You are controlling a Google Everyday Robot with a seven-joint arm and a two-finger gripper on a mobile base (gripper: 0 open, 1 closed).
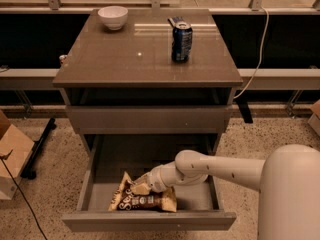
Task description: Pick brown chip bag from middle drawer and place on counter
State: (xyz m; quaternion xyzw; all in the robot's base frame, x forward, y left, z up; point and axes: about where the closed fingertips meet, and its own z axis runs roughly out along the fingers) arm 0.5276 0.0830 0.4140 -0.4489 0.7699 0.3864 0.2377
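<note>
— Speckled floor nearest, then the open drawer (150, 220). Contents?
— Bag (150, 202) lying flat on the drawer floor, near the front. Gripper (139, 188) is down at its upper edge. Whether it has hold, I cannot tell.
— Risks?
— Crinkly film could slip on lifting, and the bag could snag the upper drawer (145, 119). Farther back, the counter (125, 59) carries a can (181, 42) and a bowl (113, 17). Careless placing could topple the can.
</note>
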